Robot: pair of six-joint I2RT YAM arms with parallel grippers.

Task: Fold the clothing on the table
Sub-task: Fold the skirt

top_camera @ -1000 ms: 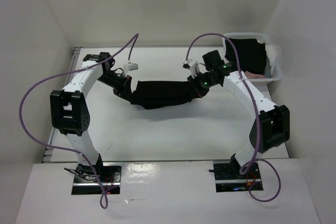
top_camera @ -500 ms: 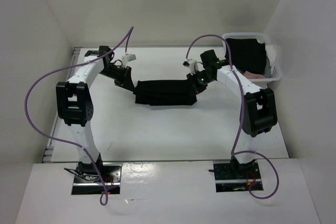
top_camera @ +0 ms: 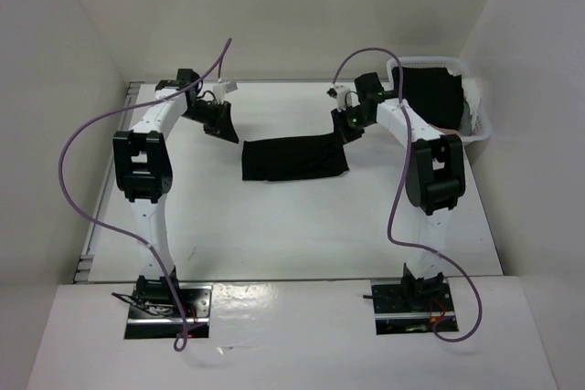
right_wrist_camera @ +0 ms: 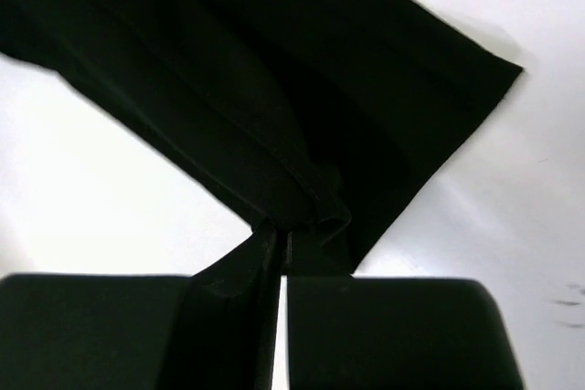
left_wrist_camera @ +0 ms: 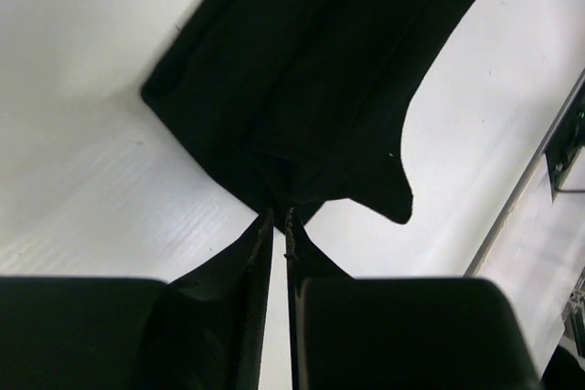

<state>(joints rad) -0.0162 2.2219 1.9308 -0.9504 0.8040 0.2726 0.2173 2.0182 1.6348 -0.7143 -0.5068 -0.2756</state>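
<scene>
Clothing [top_camera: 294, 158] of plain black soft fabric is laid part-folded on the flat white table [top_camera: 274, 226], pinched by the closed right gripper [right_wrist_camera: 280, 230], not touched by the barely parted left gripper [left_wrist_camera: 279, 215], further folds judged due.

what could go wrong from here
The right gripper is pinched on a bunched corner of the clothing; pulling away before opening could drag the fold apart. The left gripper is raised clear of the clothing's edge, nearly closed; it holds nothing, but may snag that corner if lowered.
</scene>
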